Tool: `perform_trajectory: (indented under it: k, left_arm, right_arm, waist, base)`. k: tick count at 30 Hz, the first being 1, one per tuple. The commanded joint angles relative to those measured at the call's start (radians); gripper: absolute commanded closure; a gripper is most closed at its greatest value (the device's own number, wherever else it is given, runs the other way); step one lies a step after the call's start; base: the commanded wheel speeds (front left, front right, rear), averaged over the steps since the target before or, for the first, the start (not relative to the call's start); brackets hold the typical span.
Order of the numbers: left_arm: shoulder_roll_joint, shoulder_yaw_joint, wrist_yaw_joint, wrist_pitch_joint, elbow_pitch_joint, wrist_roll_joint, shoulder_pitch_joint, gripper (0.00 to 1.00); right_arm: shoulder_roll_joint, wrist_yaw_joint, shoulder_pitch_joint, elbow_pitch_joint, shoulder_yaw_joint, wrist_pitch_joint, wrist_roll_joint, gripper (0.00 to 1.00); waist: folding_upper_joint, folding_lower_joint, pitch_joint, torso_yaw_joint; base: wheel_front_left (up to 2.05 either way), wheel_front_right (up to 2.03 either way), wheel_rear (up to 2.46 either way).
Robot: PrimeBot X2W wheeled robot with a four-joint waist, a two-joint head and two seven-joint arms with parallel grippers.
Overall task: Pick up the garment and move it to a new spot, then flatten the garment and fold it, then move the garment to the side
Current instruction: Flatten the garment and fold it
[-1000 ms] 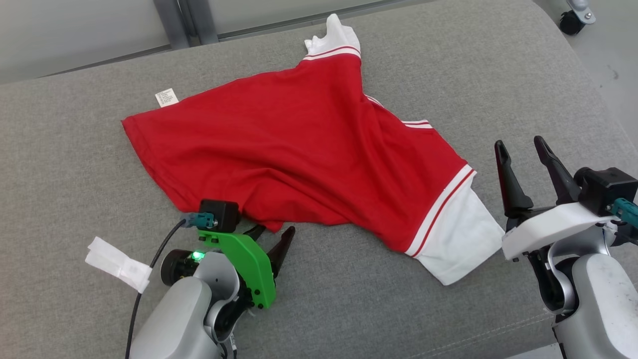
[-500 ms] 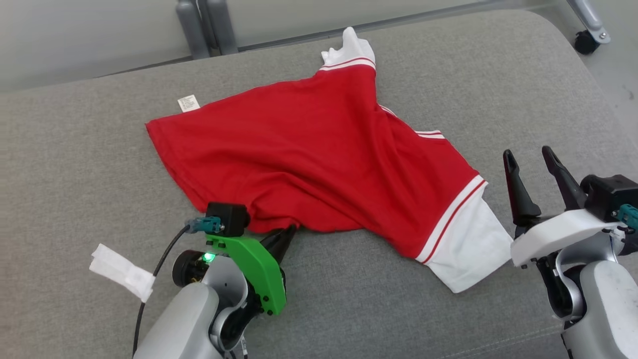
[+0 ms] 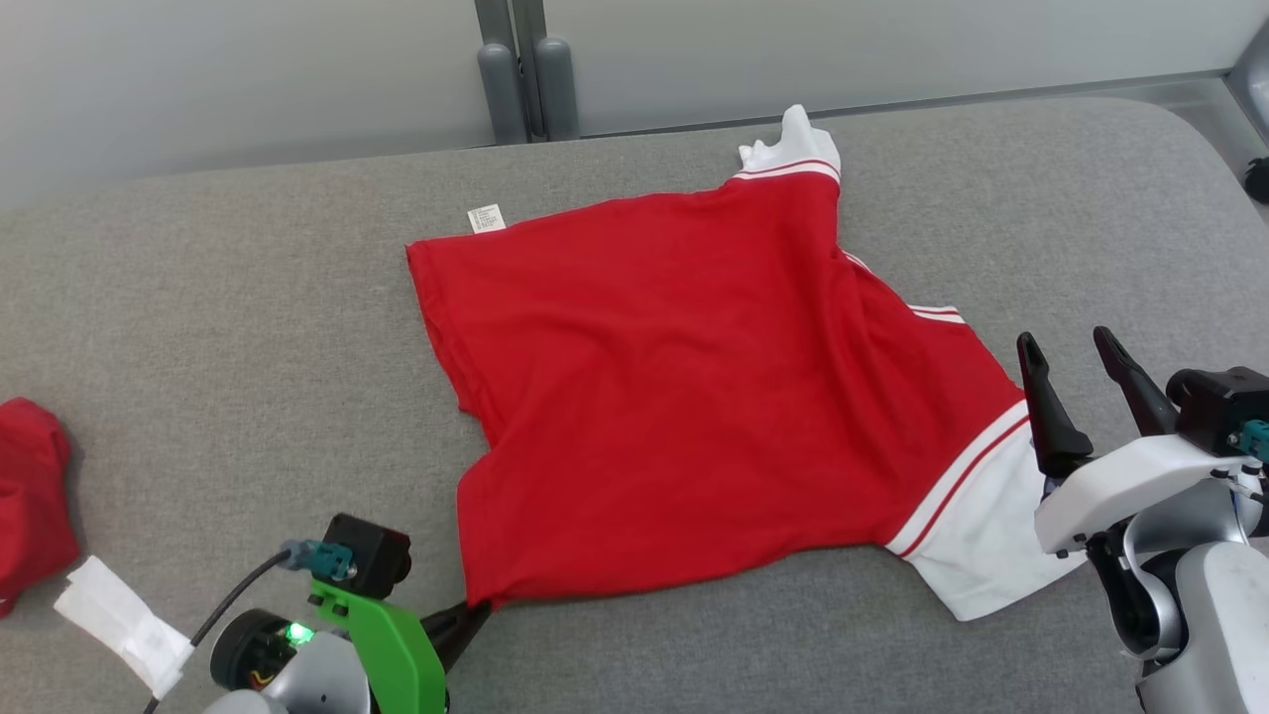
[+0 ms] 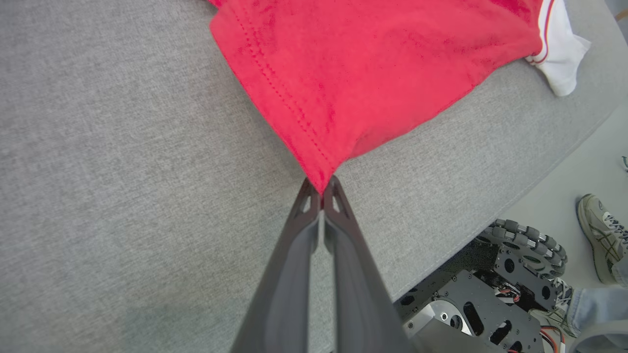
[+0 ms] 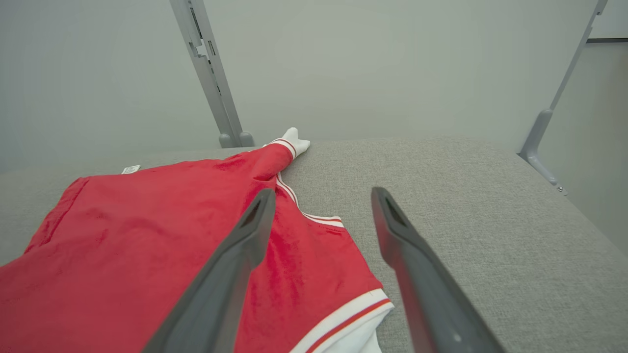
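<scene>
Garment (image 3: 694, 397): one red shirt, spread mostly flat on the grey cushion (image 3: 198, 347), a little right of centre in the head view, with its hem toward the left and its collar end toward the right. It has two white sleeves with red stripes, the far sleeve (image 3: 793, 149) bunched near the cushion's back edge and the near sleeve (image 3: 981, 535) lying toward the front edge. One small white label (image 3: 486, 218) sticks out at its far left corner. The left gripper (image 3: 466, 620) is clamped on the near hem corner; in the left wrist view its fingers (image 4: 294, 235) meet with the red corner pinched at their tips. The right gripper (image 3: 1066, 339) stands with its two fingers wide apart and nothing between them, just beside the near sleeve; in the head view one finger overlaps the sleeve's edge, but whether it touches I cannot tell. Nothing lies on top of the shirt. One more red cloth (image 3: 30, 486) sits crumpled at the cushion's left edge, well apart from the shirt, and one white strip (image 3: 119, 625) shows near the left arm's cable. Two grey posts (image 3: 525, 74) rise behind the cushion. In the left wrist view a wheel (image 4: 525, 240) of the robot's base and two shoes (image 4: 596, 235) of a person show on the floor beyond the cushion's front edge.
</scene>
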Motion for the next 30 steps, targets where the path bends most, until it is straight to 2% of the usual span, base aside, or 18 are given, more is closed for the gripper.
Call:
perform_trajectory:
  k: [1, 5, 9, 15, 16, 17, 24, 27, 30]
  left_arm:
    - [0.020, 0.003, 0.010, 0.016, -0.024, -0.013, 0.029, 1.00]
    - [0.066, 0.009, 0.027, 0.055, -0.073, -0.038, 0.092, 1.00]
    - [0.120, 0.024, 0.071, 0.074, -0.072, -0.033, 0.155, 1.00]
    - [0.149, 0.061, 0.115, 0.040, -0.072, -0.031, 0.207, 1.00]
    - [0.143, 0.063, 0.117, 0.030, -0.068, -0.033, 0.210, 0.80]
    - [0.135, 0.065, 0.118, 0.018, -0.062, -0.035, 0.213, 0.00]
    - [0.128, 0.081, 0.127, -0.046, -0.052, -0.015, 0.220, 0.00]
    - [0.148, 0.114, 0.158, -0.104, -0.079, 0.020, 0.212, 0.00]
    - [0.137, 0.166, 0.205, -0.210, -0.109, 0.067, 0.194, 0.00]
  right_arm:
    - [-0.005, 0.000, 0.016, -0.006, -0.003, 0.006, -0.002, 0.00]
    - [-0.008, 0.000, 0.021, -0.012, -0.011, 0.022, -0.006, 0.00]
    - [-0.008, 0.000, 0.034, -0.022, -0.012, 0.041, -0.010, 0.00]
    - [-0.010, 0.000, 0.042, -0.030, -0.020, 0.062, -0.011, 0.00]
    - [-0.010, 0.000, 0.042, -0.031, -0.021, 0.065, -0.011, 0.00]
    - [-0.010, 0.000, 0.043, -0.032, -0.021, 0.068, -0.011, 0.00]
    - [-0.008, 0.000, 0.055, -0.038, -0.016, 0.065, -0.010, 0.00]
    - [-0.002, 0.000, 0.059, -0.050, -0.019, 0.039, -0.004, 0.00]
    - [0.009, 0.000, 0.062, -0.061, -0.024, -0.002, -0.008, 0.00]
  waist:
    - [0.0001, -0.0001, -0.005, 0.007]
    - [0.0001, -0.0001, -0.010, 0.010]
    - [0.0001, -0.0001, -0.018, 0.010]
    - [0.0001, -0.0001, -0.023, 0.015]
    - [0.0001, -0.0001, -0.024, 0.017]
    - [0.0001, -0.0001, -0.026, 0.018]
    - [0.0001, -0.0001, -0.048, 0.028]
    - [0.0001, -0.0001, -0.063, 0.032]
    - [0.0001, -0.0001, -0.075, 0.033]
  base:
    - [0.00, 0.00, 0.00]
    - [0.00, 0.00, 0.00]
    - [0.00, 0.00, 0.00]
    - [0.00, 0.00, 0.00]
    - [0.00, 0.00, 0.00]
    - [0.00, 0.00, 0.00]
    - [0.00, 0.00, 0.00]
    - [0.00, 0.00, 0.00]
    - [0.00, 0.00, 0.00]
